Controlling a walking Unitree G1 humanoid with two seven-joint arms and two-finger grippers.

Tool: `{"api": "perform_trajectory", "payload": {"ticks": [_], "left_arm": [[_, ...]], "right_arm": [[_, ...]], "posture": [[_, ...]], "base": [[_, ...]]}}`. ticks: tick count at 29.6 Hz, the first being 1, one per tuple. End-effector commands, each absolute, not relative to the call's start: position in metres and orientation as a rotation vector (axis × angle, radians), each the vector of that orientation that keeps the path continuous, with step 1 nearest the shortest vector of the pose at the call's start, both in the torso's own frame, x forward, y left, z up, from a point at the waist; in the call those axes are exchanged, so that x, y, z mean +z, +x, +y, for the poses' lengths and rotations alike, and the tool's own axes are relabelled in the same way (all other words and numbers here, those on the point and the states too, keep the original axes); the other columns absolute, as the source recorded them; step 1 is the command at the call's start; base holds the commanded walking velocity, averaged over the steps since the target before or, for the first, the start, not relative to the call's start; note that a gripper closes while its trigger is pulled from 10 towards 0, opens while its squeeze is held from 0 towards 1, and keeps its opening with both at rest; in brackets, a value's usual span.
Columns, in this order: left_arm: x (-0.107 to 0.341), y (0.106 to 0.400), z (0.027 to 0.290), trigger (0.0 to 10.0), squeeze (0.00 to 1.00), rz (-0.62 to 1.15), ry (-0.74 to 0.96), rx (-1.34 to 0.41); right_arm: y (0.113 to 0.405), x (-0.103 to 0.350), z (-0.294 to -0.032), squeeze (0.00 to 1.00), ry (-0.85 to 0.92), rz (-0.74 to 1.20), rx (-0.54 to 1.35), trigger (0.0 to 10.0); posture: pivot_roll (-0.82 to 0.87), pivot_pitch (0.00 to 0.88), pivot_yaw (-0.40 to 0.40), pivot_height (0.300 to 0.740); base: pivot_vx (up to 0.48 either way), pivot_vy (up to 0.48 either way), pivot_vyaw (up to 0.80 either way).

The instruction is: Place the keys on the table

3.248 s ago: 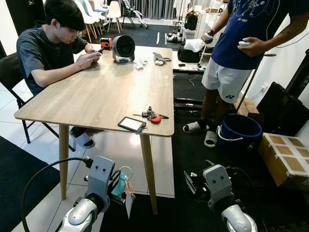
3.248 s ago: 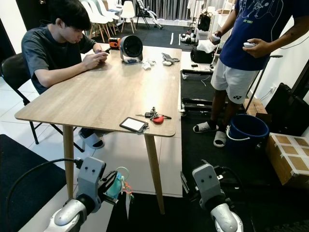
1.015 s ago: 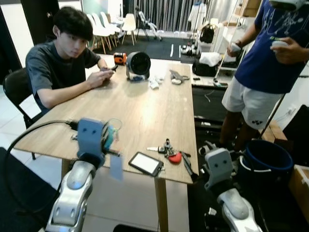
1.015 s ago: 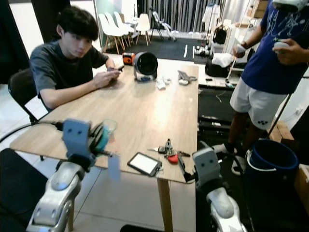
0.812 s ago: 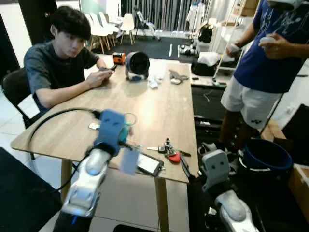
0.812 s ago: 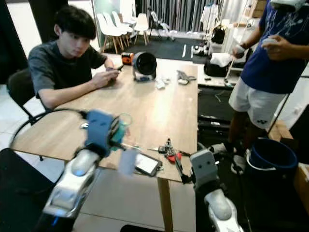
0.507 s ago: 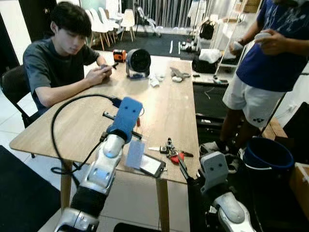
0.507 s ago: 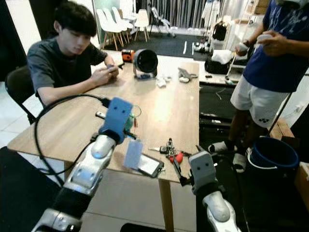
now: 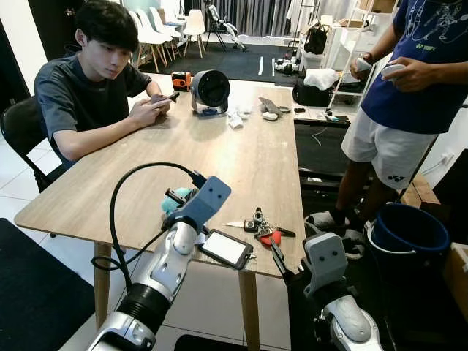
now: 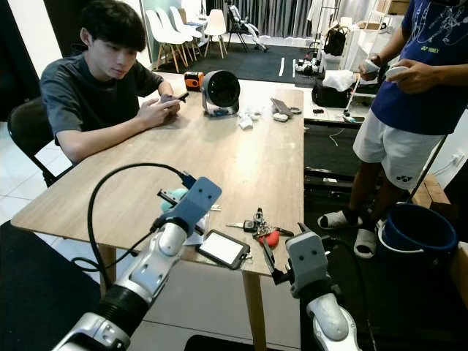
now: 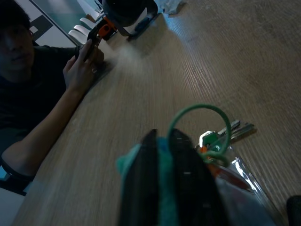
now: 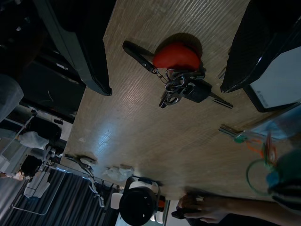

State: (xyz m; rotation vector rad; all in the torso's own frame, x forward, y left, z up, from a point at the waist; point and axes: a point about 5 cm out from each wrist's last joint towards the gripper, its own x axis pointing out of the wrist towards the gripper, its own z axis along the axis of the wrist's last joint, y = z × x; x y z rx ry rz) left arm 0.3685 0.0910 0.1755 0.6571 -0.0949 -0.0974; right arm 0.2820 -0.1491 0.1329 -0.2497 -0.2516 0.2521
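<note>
Keys (image 11: pixel 214 141) pinched in left tool (image 11: pixel 174 155) over table (image 9: pixel 241 146); phone (image 9: pixel 227 248) alongside.

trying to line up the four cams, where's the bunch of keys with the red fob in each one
Left eye view: red-fob keys lie near the table's right front corner.
Right eye view: same bunch, right of the phone.
Left wrist view: none to be made out; the keys there hang on a green ring.
Right wrist view: centre top, between the right gripper's open fingers.
Shared landmark: the round black fan at the table's far end.
</note>
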Motion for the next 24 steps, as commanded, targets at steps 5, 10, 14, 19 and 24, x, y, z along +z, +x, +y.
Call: {"api": "perform_trajectory", "payload": {"ticks": [5,10,14,19,24], "left_arm": [[0.172,0.363,0.080,10.0,1.00,-0.059,0.339,-0.158],[0.188,0.356,0.074,10.0,1.00,-0.093,0.042,-0.273],[0.196,0.348,0.068,10.0,0.98,-0.115,-0.029,-0.391],[0.206,0.338,0.072,10.0,0.29,-0.170,-0.032,-0.456],[0.199,0.335,0.098,10.0,0.29,-0.193,0.067,-0.330]], "right_arm": [[0.280,0.130,-0.149,0.00,-0.260,-0.233,0.253,10.0],[0.281,0.130,-0.149,0.00,-0.262,-0.231,0.256,10.0],[0.281,0.129,-0.149,0.00,-0.262,-0.230,0.257,10.0],[0.281,0.129,-0.148,0.00,-0.260,-0.228,0.258,10.0],[0.280,0.127,-0.149,0.00,-0.259,-0.223,0.254,10.0]], "posture": [[0.00,0.121,-0.002,0.740],[0.00,0.116,-0.009,0.740],[0.00,0.116,-0.010,0.740],[0.00,0.117,-0.006,0.740],[0.01,0.119,-0.002,0.740]], "base": [[0.000,0.000,0.00],[0.000,0.000,0.00],[0.000,0.000,0.00],[0.000,0.000,0.00],[0.000,0.000,0.00]]}}
